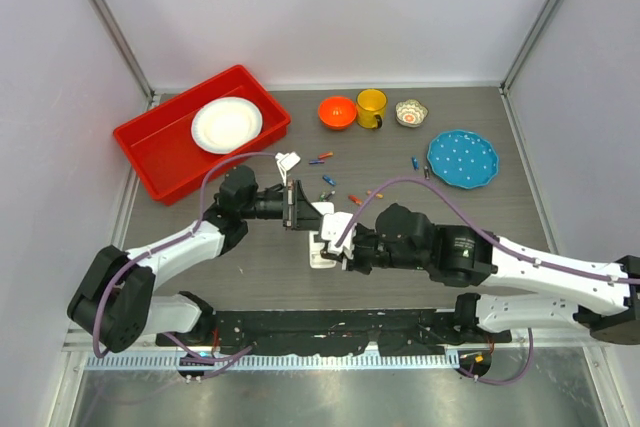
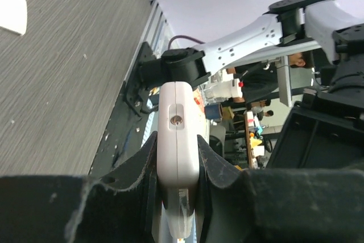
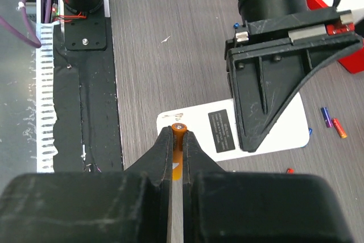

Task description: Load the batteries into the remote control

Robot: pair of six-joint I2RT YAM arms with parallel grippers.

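Observation:
My left gripper (image 1: 298, 209) (image 2: 178, 147) is shut on the white remote control (image 1: 322, 245) (image 2: 178, 129) and grips it by its broad front and back. In the right wrist view the remote control (image 3: 267, 135) is held well above the table with its plain back and black label up. My right gripper (image 1: 342, 249) (image 3: 180, 136) is shut on an orange battery (image 3: 180, 130), whose tip is over the remote's near end. Several loose batteries (image 1: 327, 180) lie on the table behind, two (image 3: 333, 122) of them beside the remote. A small white cover piece (image 1: 288, 160) (image 2: 11, 9) lies apart.
A red bin (image 1: 160, 162) holding a white plate (image 1: 227, 124) stands at the back left. An orange bowl (image 1: 338, 112), a yellow mug (image 1: 371, 106), a small patterned bowl (image 1: 411, 112) and a blue plate (image 1: 462, 158) line the back right.

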